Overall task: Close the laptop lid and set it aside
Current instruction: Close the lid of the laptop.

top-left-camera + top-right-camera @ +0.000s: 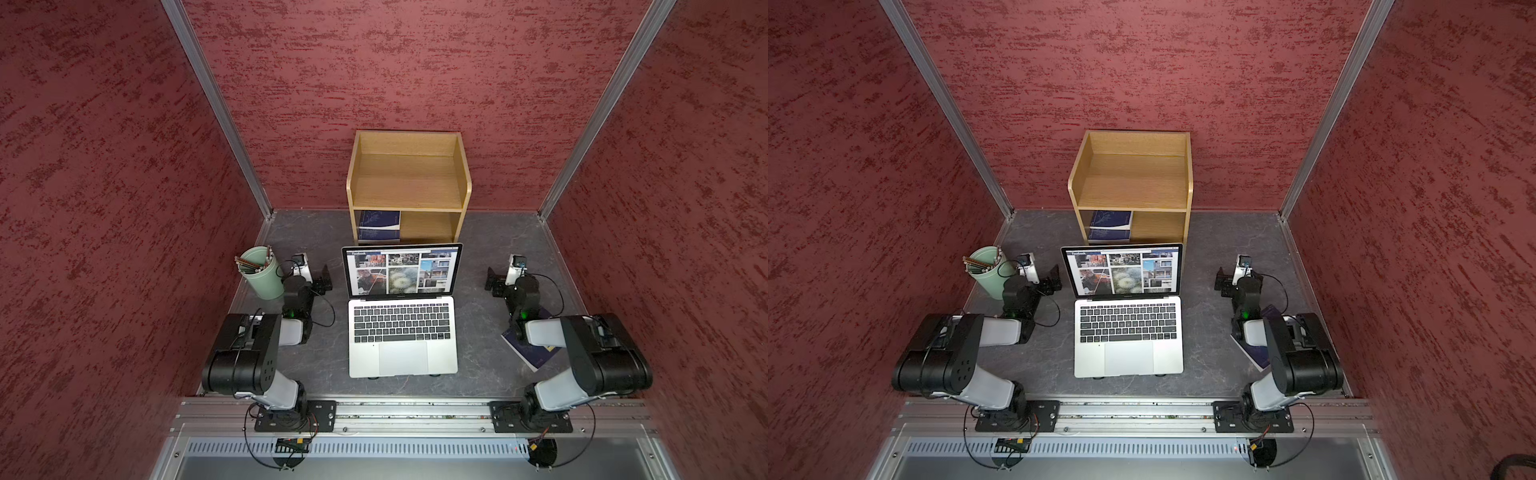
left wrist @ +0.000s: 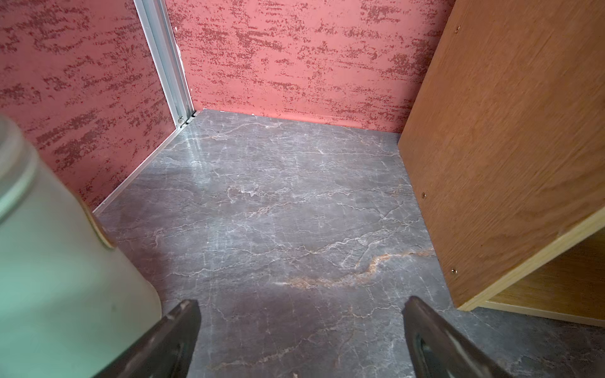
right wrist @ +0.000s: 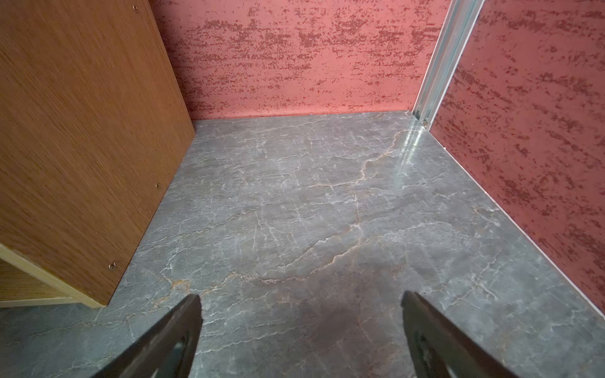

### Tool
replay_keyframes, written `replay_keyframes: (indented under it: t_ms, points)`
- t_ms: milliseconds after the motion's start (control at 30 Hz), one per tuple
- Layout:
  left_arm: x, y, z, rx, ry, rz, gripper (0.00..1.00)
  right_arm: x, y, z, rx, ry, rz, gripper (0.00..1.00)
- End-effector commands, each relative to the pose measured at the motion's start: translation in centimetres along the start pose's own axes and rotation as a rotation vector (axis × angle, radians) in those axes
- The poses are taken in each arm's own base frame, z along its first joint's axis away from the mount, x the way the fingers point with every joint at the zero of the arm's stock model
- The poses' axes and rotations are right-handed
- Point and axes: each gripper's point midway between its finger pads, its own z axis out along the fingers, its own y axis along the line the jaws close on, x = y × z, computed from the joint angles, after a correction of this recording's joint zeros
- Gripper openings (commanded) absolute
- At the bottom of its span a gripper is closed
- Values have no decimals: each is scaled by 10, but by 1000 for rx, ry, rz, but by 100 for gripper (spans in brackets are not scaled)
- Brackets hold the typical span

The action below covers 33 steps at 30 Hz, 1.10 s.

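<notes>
So far nothing is gripped: the left tool (image 2: 300,306) and the right tool (image 3: 301,299) both have their jaws spread wide and empty, low over the grey marbled surface (image 1: 478,332). The laptop (image 1: 402,332) sits at the centre of the surface with its keyboard towards 6 o'clock. The laptop lid (image 1: 402,270) is raised at its 12 o'clock edge and the screen is lit. The left tool hangs at 9 o'clock of the lid and the right at 3 o'clock, each apart from it.

The step in hand looks to be the approach to the lid. Done well, one tool would reach over the lid's top edge from the 12 o'clock side and press it towards 6 o'clock near the middle, so the hinge does not twist. The wooden shelf (image 1: 409,183) stands close behind, so room there may be tight. Small dark feet show under the front edge, so the base may slide or rock. The other tool could steady the palm rest and clear out before the lid lands.

A Facebook heading (image 1: 358,253) reads at the screen's 10 o'clock corner. The wordmark under the screen and the print on the dark blue book (image 1: 379,226) in the shelf are too small to read.
</notes>
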Motion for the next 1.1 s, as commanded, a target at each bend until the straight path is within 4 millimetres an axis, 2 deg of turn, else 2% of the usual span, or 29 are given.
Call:
replay_keyframes:
  t_ms: [0, 367, 467, 533, 600, 633, 700, 767, 800, 933, 1067]
  points:
    - [-10, -1, 3, 4, -30, 8, 100, -14, -4, 3, 17, -44, 1, 98]
    - [-9, 0, 3, 5, -30, 5, 100, -14, -4, 2, 18, -46, 0, 99]
    - [-27, -4, -10, 17, -82, 16, 100, -23, -1, -8, 6, -70, -12, 99]
    - [-49, -1, -28, -30, -114, 10, 100, -49, -4, -22, 34, -67, 15, 99]
    - [-66, 13, -47, -95, -68, -136, 100, -66, -11, -38, 74, 17, 73, 98]
    - [-71, 12, -54, -83, -44, -165, 100, -73, -12, -46, 79, 29, 104, 99]
    - [-80, 5, -69, -36, -30, -234, 100, -81, -18, -61, 114, 51, 205, 99]
    - [-78, 11, -81, -59, -34, -429, 100, -89, -37, -79, 221, 50, 361, 98]
    - [-75, 10, -86, -44, -33, -484, 100, -96, -38, -86, 219, 51, 364, 99]
    - [-77, -11, -104, 111, -19, -533, 100, -137, -14, -103, 72, 46, 328, 99]
    - [-81, -25, -118, 179, 45, -541, 100, -158, 10, -107, -63, 82, 277, 98]
